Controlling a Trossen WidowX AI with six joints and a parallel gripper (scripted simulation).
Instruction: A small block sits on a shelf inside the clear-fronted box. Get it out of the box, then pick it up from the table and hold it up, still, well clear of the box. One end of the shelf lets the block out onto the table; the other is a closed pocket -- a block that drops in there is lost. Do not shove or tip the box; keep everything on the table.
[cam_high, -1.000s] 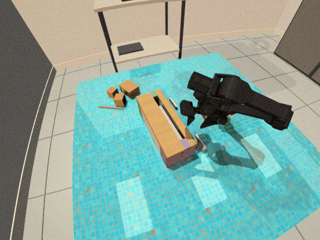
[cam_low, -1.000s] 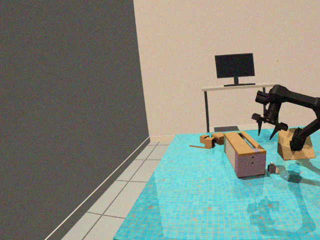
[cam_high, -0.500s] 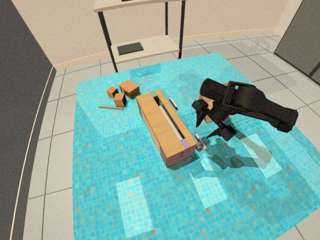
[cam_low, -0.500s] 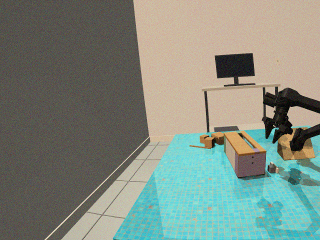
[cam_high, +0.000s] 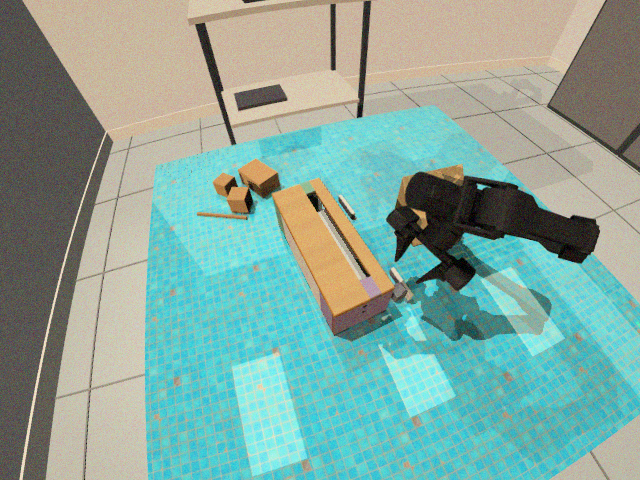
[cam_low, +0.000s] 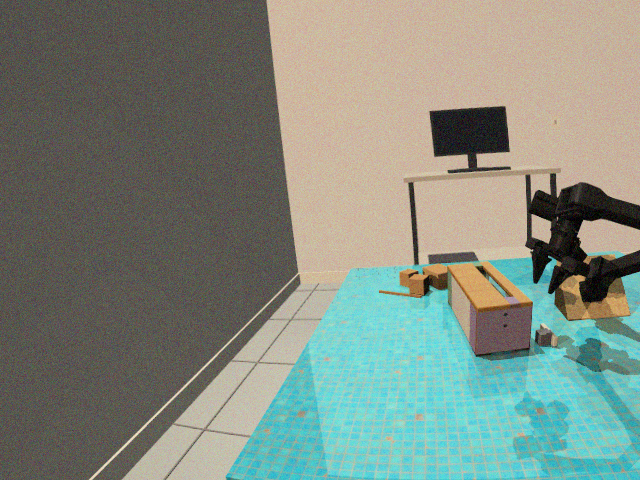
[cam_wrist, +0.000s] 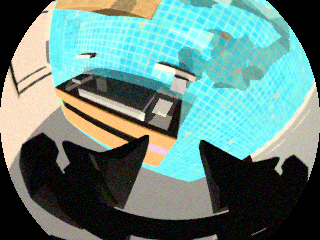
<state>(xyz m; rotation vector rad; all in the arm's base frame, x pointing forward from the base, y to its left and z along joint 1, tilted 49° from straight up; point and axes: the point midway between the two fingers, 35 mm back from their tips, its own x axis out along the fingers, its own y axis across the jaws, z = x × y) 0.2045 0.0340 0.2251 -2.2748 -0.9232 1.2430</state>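
Note:
The box stands upright with a slot in its top. Its pale shelf shows inside. A small grey block lies on the table outside the box, close to the lilac end and against or very near a white strip. My gripper is partly open and empty. It hangs above the table on the clear-fronted side, higher than the block and apart from it.
Another white strip lies beside the box's far part. A wooden wedge-like object stands behind the arm. Several brown blocks and a thin stick lie beyond the box's other side.

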